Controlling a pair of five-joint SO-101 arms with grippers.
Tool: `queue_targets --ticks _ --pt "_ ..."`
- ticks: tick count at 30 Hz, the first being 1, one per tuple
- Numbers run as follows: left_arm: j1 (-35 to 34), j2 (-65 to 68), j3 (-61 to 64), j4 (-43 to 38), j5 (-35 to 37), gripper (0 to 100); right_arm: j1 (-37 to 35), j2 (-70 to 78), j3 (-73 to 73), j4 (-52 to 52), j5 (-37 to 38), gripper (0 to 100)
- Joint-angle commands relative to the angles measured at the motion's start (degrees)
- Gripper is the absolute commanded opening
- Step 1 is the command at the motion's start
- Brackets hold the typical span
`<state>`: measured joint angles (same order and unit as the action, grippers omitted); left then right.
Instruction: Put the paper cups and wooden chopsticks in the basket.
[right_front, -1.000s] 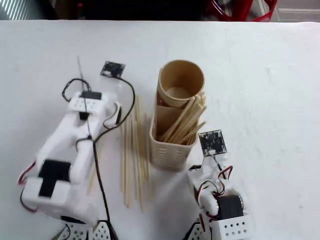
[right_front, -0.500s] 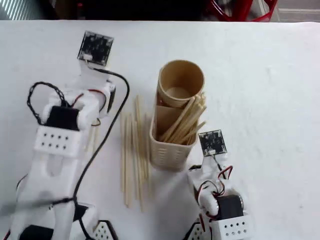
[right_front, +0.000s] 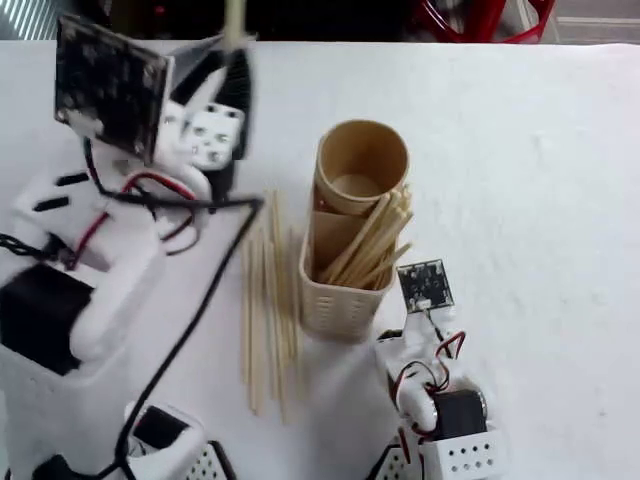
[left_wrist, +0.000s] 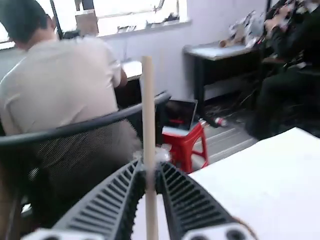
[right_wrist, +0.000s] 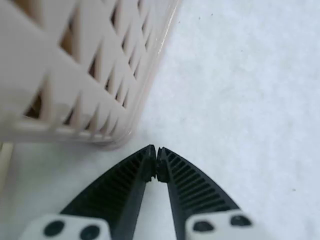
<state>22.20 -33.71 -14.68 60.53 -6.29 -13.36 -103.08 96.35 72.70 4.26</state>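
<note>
High above the left of the table, the left gripper is clenched on one chopstick, which stands upright between its jaws. The basket holds a paper cup at its far end and a leaning bundle of chopsticks — more loose chopsticks lie flat on the table just beside it, on the left arm's side. The right gripper sits low at the basket's near corner — jaws pressed together on nothing.
</note>
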Motion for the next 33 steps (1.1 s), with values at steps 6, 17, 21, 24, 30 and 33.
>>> queue_targets --ticks 6,17,21,24,30,33 --pt "20.00 -1.80 4.75 -10.81 0.53 2 0.31 -0.40 0.53 0.22 0.09 1.9" --pt "22.55 -1.89 13.80 -14.33 0.09 2 0.31 -0.40 0.53 0.22 0.09 1.9" --pt "20.44 -1.89 13.80 -14.24 0.18 2 0.31 -0.40 0.53 0.22 0.09 1.9" --pt "18.42 -1.89 13.80 -14.24 0.44 2 0.31 -0.40 0.53 0.22 0.09 1.9" --pt "18.24 -1.98 13.80 -12.84 0.53 8 0.31 -0.40 0.53 0.22 0.09 1.9" --pt "18.07 -1.98 13.71 -12.57 0.26 8 0.31 -0.40 0.53 0.22 0.09 1.9"
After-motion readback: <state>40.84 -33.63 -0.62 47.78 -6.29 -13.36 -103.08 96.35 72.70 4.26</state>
